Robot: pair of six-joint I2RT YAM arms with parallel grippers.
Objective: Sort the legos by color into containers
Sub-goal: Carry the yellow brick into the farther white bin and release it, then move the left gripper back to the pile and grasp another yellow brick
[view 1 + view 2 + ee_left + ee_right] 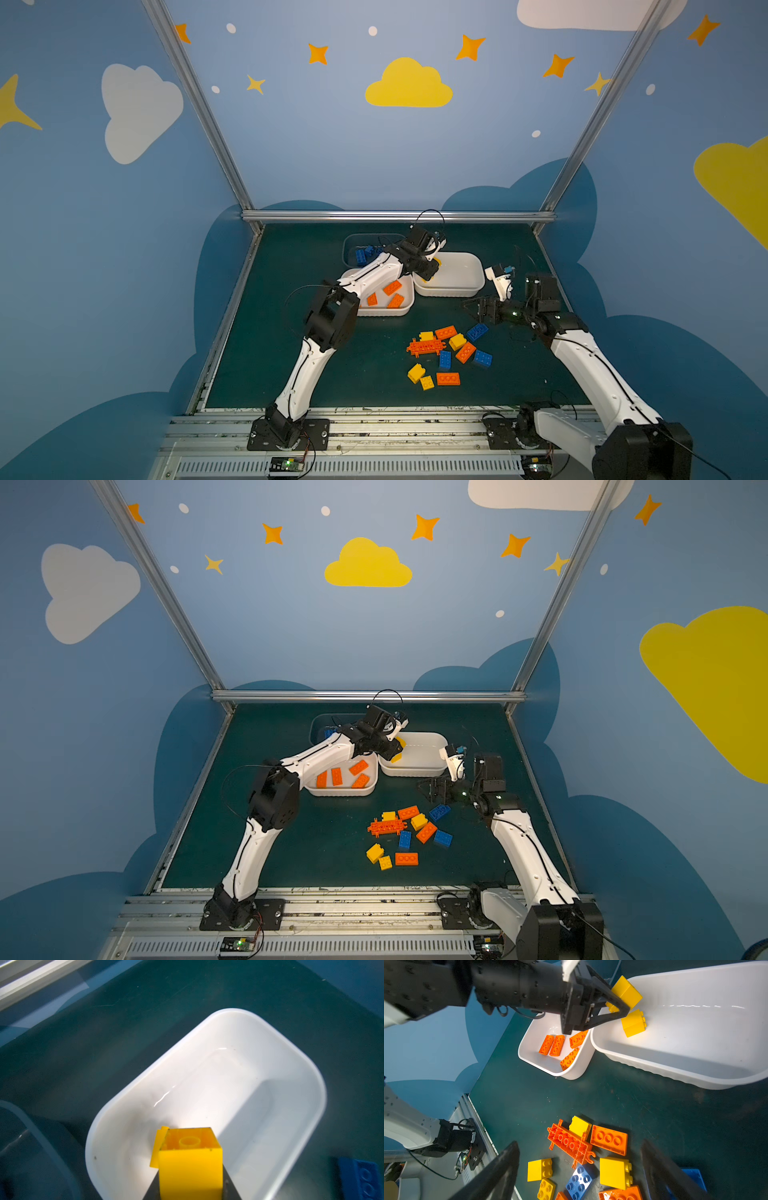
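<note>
My left gripper (190, 1169) is shut on a yellow brick (190, 1159), held just above the near-left corner of the right white container (469, 282). Another yellow brick (633, 1023) lies inside that container. The left white container (405, 309) holds several orange bricks (392, 287). Behind it, the transparent bluish container (349, 245) holds blue bricks (361, 254). Loose orange, yellow and blue legos and an orange lattice piece (426, 346) lie on the green mat. Over the pile's far right edge hovers my right gripper (467, 305), open and holding nothing.
A metal rail (395, 216) runs along the back of the mat and blue walls close the sides. My left arm's elbow (332, 316) stands over the mat left of the pile, and its forearm crosses the left white container.
</note>
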